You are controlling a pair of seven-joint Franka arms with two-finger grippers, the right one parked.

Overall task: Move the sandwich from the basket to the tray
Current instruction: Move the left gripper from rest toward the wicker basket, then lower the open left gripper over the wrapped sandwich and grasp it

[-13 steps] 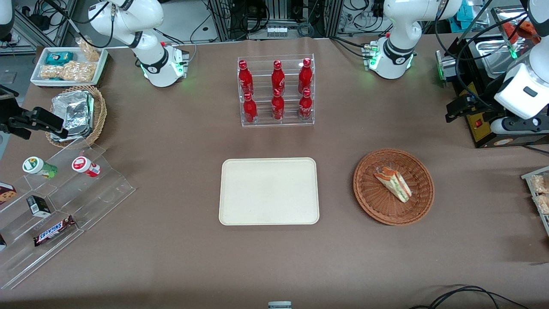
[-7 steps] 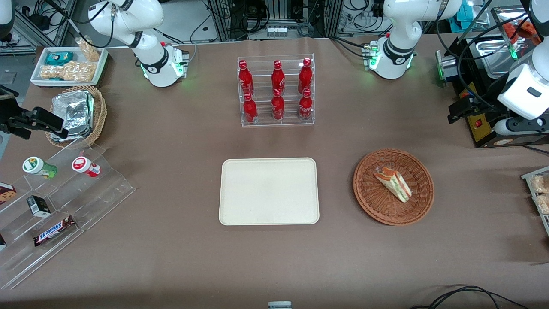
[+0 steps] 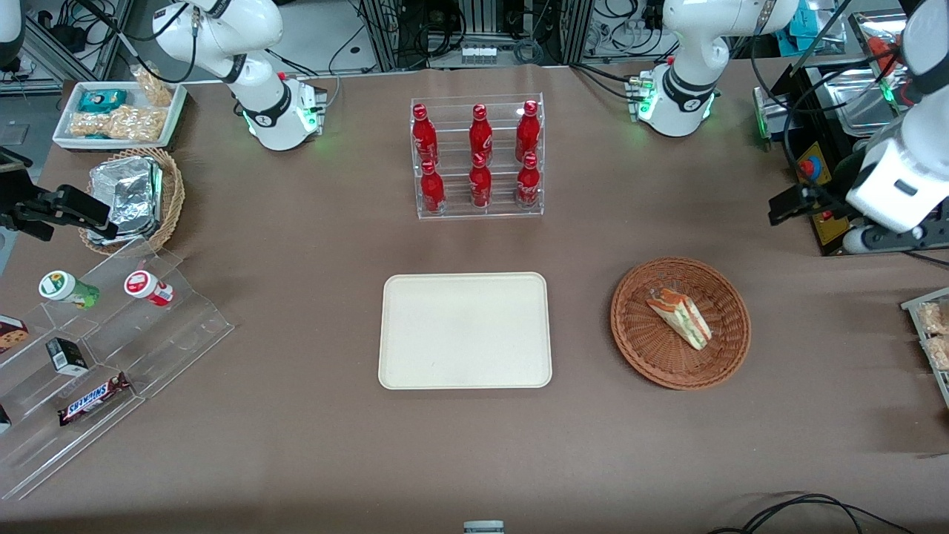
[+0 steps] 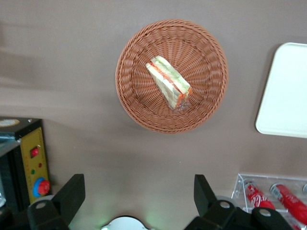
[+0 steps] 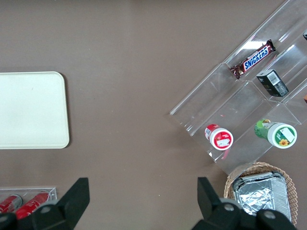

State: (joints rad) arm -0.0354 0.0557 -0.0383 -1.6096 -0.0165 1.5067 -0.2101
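Observation:
The sandwich (image 3: 680,317), a clear-wrapped wedge with an orange label, lies in the reddish-brown wicker basket (image 3: 645,348). The cream tray (image 3: 465,331) lies flat beside the basket, with nothing on it. My left gripper (image 3: 792,202) hangs in the air toward the working arm's end of the table, farther from the front camera than the basket. In the left wrist view the gripper (image 4: 138,191) is open and holds nothing, apart from the sandwich (image 4: 169,82), the basket (image 4: 139,103) and the tray (image 4: 288,96).
A clear rack of red bottles (image 3: 478,159) stands farther from the front camera than the tray. A black box with a red button (image 3: 808,167) sits beside my gripper. A stepped acrylic shelf of snacks (image 3: 96,356) and a tan basket of foil packs (image 3: 133,196) lie toward the parked arm's end.
My left arm and gripper have shifted a little nearer to the front camera and the basket. The sandwich, basket and tray have not moved.

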